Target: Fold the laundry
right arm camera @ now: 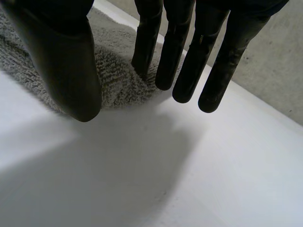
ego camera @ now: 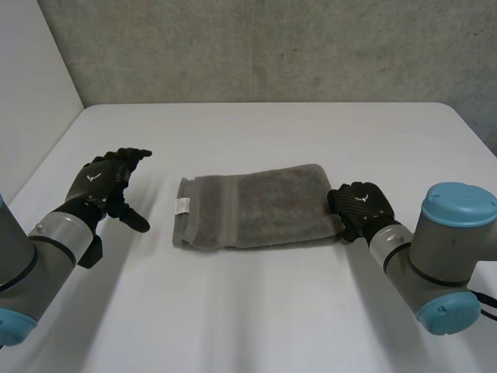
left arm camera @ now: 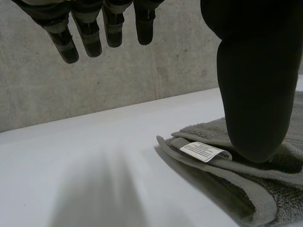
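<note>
A grey towel (ego camera: 256,206), folded into a long rectangle, lies flat in the middle of the white table (ego camera: 256,311). A white label (ego camera: 182,206) sticks out at its left end. My left hand (ego camera: 105,183) hovers to the left of that end, a gap away, open with fingers spread. In the left wrist view its thumb (left arm camera: 255,85) hangs above the towel (left arm camera: 246,189) and the label (left arm camera: 206,151). My right hand (ego camera: 359,208) is at the towel's right end, open. In the right wrist view its straight fingers (right arm camera: 189,61) reach onto the towel's edge (right arm camera: 118,71).
A concrete wall (ego camera: 272,47) runs behind the table's far edge. A white panel (ego camera: 31,85) stands at the left. Bare tabletop surrounds the towel on all sides.
</note>
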Tool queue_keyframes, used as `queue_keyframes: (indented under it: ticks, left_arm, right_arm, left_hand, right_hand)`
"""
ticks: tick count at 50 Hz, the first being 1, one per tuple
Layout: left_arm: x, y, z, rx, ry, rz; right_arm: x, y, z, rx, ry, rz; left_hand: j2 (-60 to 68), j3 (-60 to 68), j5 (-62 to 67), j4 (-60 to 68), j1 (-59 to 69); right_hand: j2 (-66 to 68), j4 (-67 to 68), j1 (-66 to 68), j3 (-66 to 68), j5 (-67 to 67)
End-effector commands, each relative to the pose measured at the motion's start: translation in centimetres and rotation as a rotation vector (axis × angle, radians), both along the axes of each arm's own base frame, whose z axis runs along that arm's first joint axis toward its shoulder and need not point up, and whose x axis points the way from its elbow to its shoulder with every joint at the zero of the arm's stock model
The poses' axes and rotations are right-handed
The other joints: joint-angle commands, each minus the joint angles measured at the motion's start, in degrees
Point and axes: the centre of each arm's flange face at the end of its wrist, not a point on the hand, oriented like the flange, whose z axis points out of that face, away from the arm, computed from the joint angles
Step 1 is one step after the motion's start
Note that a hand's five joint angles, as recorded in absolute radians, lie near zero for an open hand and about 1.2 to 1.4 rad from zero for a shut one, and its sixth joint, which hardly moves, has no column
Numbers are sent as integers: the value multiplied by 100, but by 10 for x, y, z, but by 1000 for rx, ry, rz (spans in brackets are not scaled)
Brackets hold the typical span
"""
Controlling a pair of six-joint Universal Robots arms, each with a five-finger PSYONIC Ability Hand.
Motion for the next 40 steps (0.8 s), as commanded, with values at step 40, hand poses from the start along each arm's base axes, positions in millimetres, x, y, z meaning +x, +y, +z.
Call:
queue_keyframes:
  ticks: [40]
  left_arm:
    - [-8, 14, 41, -55, 14, -31]
  right_arm:
    - [-22, 34, 41, -54, 254, 114]
  left_hand:
    - [50, 48, -210, 52, -1]
  right_hand:
    - [3115, 3122, 3126, 3129, 3234]
